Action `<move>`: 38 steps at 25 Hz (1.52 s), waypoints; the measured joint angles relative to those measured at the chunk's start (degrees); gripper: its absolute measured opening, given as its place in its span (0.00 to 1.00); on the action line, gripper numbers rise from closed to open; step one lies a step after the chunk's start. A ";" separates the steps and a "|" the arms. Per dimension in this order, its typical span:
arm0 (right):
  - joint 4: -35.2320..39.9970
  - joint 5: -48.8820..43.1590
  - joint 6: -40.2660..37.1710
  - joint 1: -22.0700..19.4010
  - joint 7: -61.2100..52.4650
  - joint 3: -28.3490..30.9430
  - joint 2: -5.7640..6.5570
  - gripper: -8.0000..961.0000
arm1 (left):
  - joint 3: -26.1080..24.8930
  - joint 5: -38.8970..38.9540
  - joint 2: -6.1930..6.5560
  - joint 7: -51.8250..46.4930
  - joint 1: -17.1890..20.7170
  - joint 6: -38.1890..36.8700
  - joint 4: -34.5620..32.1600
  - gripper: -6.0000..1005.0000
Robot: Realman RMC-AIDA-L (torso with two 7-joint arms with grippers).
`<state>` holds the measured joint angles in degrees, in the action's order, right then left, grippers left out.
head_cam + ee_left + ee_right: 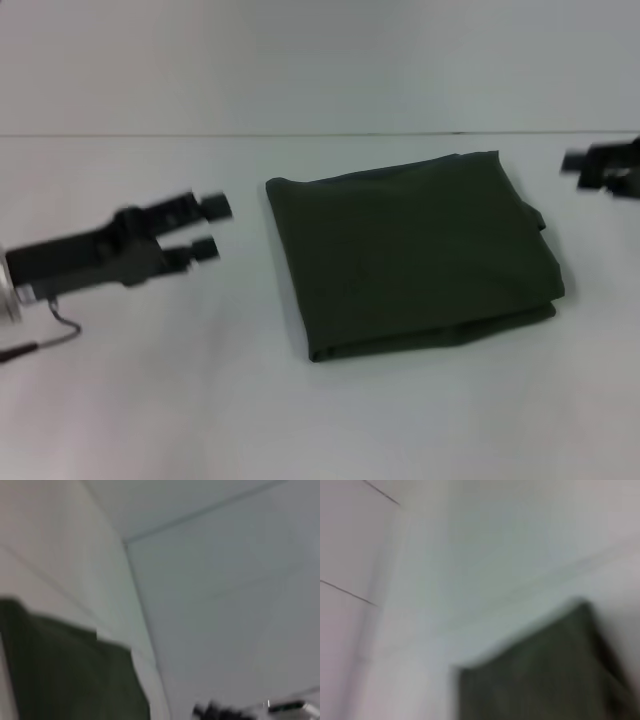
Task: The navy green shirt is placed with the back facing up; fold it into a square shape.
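The navy green shirt [410,255] is lying folded roughly square mid-table, the left pincer [210,228] is moving spread beside it, and any sweep could be snagging an edge, undoing the loose layers.

The navy green shirt [410,255] is seen as a plain dark olive green, with no print or pattern across its folded layers. The bench [150,400] is shown in an even, unpatterned white, crossed by one thin dark line at its far edge. The left end effector [212,228] is rendered in black, with a thin dark cable near it. The right end effector [590,168] is likewise black
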<state>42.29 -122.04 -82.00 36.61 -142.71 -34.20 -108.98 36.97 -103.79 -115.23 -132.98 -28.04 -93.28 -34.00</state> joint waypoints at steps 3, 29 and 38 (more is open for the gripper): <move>-1.76 6.60 -3.85 -2.56 5.90 4.64 0.81 0.47 | 0.58 -1.93 -1.27 -0.46 0.21 -0.72 0.08 0.94; -7.20 15.96 -5.95 -10.01 17.62 12.03 0.62 0.78 | 5.02 -7.90 -8.65 -13.54 -2.27 18.25 8.09 0.94; -7.30 16.17 -6.30 -9.95 17.78 12.47 0.62 0.78 | 5.87 -8.29 -8.76 -11.12 -3.20 21.12 9.99 0.92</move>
<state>34.99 -105.87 -88.30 26.66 -124.93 -21.73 -108.37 42.85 -112.09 -124.00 -144.10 -31.24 -72.16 -24.01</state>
